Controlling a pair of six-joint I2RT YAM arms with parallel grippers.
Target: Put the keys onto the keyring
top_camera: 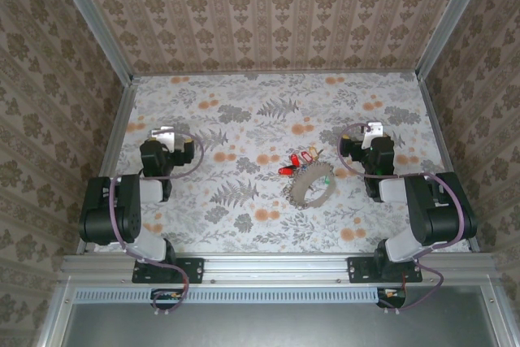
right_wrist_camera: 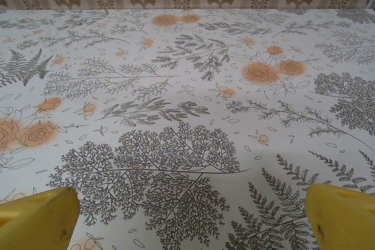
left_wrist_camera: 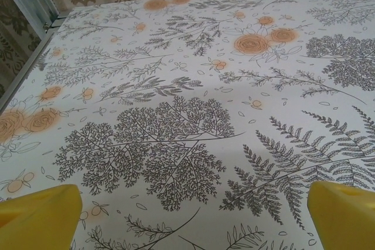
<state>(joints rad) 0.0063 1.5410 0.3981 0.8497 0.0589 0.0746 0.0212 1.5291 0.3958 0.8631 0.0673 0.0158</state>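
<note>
1. The left gripper [top_camera: 165, 133] is seen at the left of the flowered table [top_camera: 268, 99]. Its yellow fingers [left_wrist_camera: 36, 218] are spread wide apart, with nothing held between them.
2. The keys [top_camera: 296, 161] are laid in a small cluster near the table's middle, between the two arms.
3. The keyring [top_camera: 311, 188] is laid just beside them, nearer the arm bases, with its tan strap curled in a loop.
4. The right gripper [top_camera: 372, 131] is seen at the right, with its fingers [right_wrist_camera: 343, 218] likewise spread apart and empty.
</note>
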